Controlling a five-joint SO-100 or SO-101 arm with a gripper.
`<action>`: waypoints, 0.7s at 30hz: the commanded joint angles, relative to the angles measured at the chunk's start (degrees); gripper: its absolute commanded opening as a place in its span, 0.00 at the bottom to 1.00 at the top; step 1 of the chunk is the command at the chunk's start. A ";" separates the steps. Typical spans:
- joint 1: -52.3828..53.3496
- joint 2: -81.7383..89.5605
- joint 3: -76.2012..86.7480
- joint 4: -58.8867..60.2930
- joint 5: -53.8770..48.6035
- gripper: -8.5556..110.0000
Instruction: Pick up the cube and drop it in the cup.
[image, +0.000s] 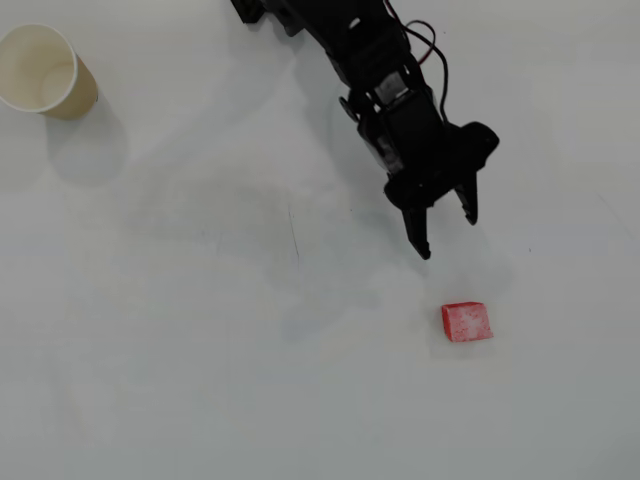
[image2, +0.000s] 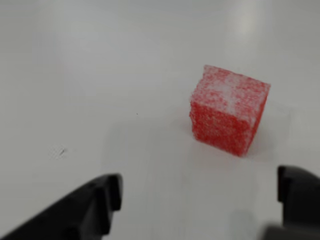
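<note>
1. We hold our gripper (image: 448, 237) spread wide and empty, ready to straddle.
2. The cube (image: 467, 321) sits at five o'clock from it on the table (image: 200, 380), near but apart.
3. The cup (image: 44, 71) waits upright, far toward ten o'clock.

The white table (image: 200, 380) is carrying just two things: the cup (image: 45, 72) is standing upright at the overhead view's top left corner, and the cube (image: 467, 321) is sitting well apart at lower right. In the wrist view the cube (image2: 228, 110) is resting flat, speckled face up, on the glossy table (image2: 100, 75).
</note>
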 joint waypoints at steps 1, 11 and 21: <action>-0.09 -0.97 -10.72 -2.55 0.62 0.30; 0.26 -11.16 -20.04 -2.99 0.62 0.30; 1.14 -19.16 -26.81 -3.08 0.62 0.37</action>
